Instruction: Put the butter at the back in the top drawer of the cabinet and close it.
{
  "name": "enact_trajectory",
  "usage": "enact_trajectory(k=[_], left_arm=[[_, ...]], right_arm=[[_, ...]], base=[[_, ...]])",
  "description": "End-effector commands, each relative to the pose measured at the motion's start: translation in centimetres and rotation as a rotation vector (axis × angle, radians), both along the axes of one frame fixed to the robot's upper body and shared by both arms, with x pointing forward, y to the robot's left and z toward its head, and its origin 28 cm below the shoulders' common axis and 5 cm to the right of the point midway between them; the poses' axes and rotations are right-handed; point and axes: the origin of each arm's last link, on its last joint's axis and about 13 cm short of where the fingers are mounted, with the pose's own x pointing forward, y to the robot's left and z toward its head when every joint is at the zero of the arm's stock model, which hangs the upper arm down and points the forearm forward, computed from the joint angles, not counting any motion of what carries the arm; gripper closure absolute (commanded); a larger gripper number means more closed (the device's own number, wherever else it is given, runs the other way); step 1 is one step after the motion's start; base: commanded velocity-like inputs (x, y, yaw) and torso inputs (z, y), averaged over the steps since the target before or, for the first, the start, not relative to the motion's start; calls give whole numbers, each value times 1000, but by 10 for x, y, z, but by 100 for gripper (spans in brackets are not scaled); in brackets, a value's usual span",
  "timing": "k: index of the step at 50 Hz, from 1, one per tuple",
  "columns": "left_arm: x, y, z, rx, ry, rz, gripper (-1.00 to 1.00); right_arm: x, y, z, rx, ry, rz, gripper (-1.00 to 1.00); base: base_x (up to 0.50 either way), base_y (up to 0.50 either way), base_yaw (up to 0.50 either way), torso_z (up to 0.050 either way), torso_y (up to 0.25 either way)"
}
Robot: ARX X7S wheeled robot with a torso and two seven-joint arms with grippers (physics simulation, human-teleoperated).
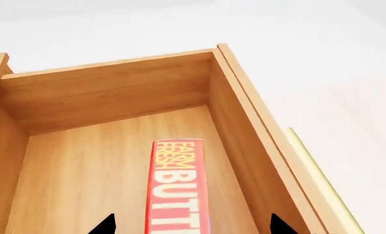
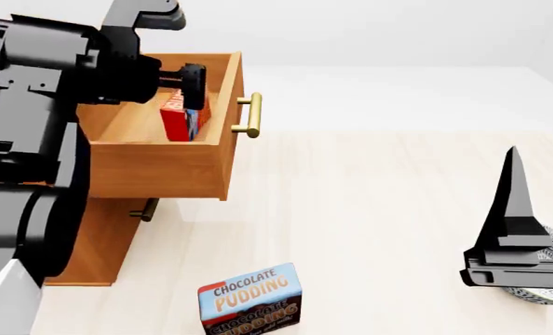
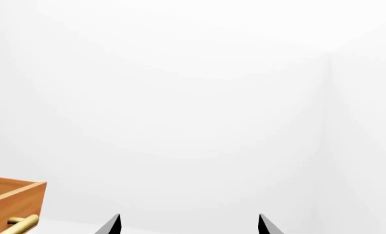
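Head view: the cabinet [image 2: 90, 237] stands at the left of the frame on the pale wooden desk [image 2: 388, 209], with the top drawer [image 2: 165, 164] pulled fully out and its brass bar handle [image 2: 249, 116] facing right. The butter [image 2: 181, 116] stands on edge inside the drawer, near the handle end of the open box, with the left claw [image 2: 190, 86] directly over it. Left wrist view: the butter [image 1: 177, 185] lies between the two dark fingertips [image 1: 103, 225] at the lower edge of the frame; the tips stand well apart and clear of the box on both sides, so the left claw is spread and holds nothing. The drawer floor and its walls [image 1: 108, 90] fill most of this view. The right claw [image 2: 519, 269] hangs at the lower right of the head view, above a patterned bowl [image 2: 549, 293]; in the right wrist view its fingertips [image 3: 109, 225] are spread apart with nothing between them. A chocolate pudding box [image 2: 251, 300] stands on the desk at the lower centre of the head view, well apart from the cabinet.
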Motion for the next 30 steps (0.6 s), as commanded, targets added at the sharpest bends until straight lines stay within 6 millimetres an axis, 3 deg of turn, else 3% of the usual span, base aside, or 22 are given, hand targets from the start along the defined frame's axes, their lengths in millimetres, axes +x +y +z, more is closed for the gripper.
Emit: enact_trajectory(k=[1, 17, 24, 30], left_arm=[[-13, 1, 25, -37, -76, -2, -100], [-64, -20, 64, -71, -206, -42, -100], [-78, -30, 68, -22, -231, 24, -100], [-99, -54, 69, -29, -224, -84, -100]], right_arm=[[0, 0, 0, 0, -4, 1, -100], [-1, 0, -1, -5, -4, 7, -100], [-1, 0, -1, -7, -1, 8, -100], [-1, 0, -1, -8, 2, 7, -100]], base=[[0, 0, 0, 0, 0], [0, 0, 0, 0, 0], [0, 0, 0, 0, 0], [0, 0, 0, 0, 0]])
